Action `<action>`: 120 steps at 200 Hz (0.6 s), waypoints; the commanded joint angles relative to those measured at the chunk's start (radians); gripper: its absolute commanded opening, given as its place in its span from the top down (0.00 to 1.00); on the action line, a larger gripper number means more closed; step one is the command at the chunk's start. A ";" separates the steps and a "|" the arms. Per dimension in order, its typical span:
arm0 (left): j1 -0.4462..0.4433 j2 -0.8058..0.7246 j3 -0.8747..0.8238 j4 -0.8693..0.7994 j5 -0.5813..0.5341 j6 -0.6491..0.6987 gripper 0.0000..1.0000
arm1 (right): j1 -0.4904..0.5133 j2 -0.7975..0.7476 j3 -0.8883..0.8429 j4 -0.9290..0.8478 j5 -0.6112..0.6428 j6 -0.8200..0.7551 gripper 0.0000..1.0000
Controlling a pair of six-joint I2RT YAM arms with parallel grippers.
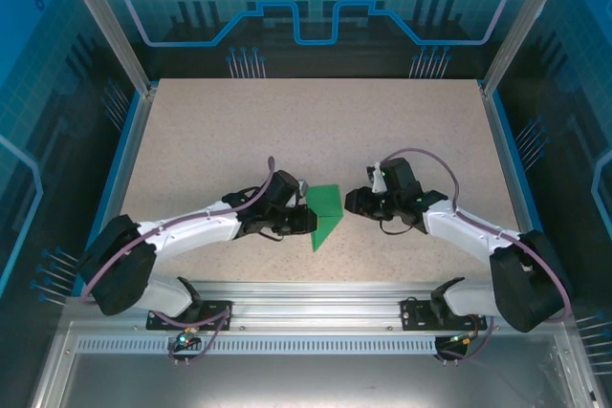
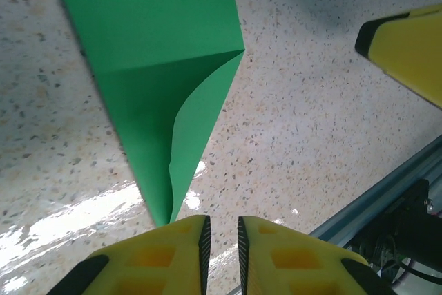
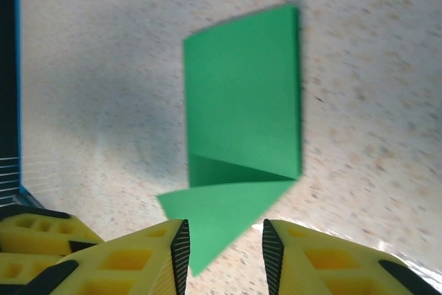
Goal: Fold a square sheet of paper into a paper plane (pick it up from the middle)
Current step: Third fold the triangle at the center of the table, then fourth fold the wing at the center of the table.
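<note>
Paper [image 1: 323,215], bright green and partly folded, lies on the speckled counter [image 1: 316,131] between the two hands, at mid-width and nearer the front edge than the back. One end is straight-edged. The other is folded on the diagonal into a point that aims toward the near edge.

In the left wrist view the paper [image 2: 159,67] narrows to a tip that ends just beside the left hand [image 2: 221,236], a little to the side of the slit between the pads. A curved flap stands slightly off the layer beneath it. This hand is narrowly parted with nothing between its pads. One yellow finger [image 2: 407,46] of the right hand shows over bare counter [image 2: 311,136].

From above, the left hand [image 1: 306,221] sits at the paper's left edge, while the right hand [image 1: 350,202] is just off the right edge.

Seen from the right wrist, the right hand [image 3: 224,243] stands moderately wide and holds nothing. The paper [image 3: 242,101] lies flat on the counter [image 3: 103,67] beyond its fingertips.
</note>
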 commanded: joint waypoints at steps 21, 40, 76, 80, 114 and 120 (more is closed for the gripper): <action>0.009 0.091 0.076 0.028 0.058 0.050 0.79 | -0.013 -0.008 -0.048 -0.033 -0.027 -0.014 0.62; 0.010 0.129 0.099 0.022 0.036 0.058 0.81 | -0.010 0.006 -0.057 -0.006 -0.052 -0.008 0.60; 0.019 0.203 0.120 0.013 -0.015 0.065 0.84 | 0.008 0.051 -0.050 0.023 -0.079 -0.006 0.58; 0.020 0.211 0.121 0.015 -0.016 0.064 0.85 | 0.010 0.057 -0.047 0.026 -0.082 -0.006 0.57; 0.027 0.252 0.116 0.015 -0.031 0.068 0.87 | 0.045 0.109 -0.021 0.042 -0.086 -0.006 0.56; 0.028 0.255 0.113 0.013 -0.040 0.068 0.87 | 0.052 0.119 -0.016 0.044 -0.085 -0.005 0.56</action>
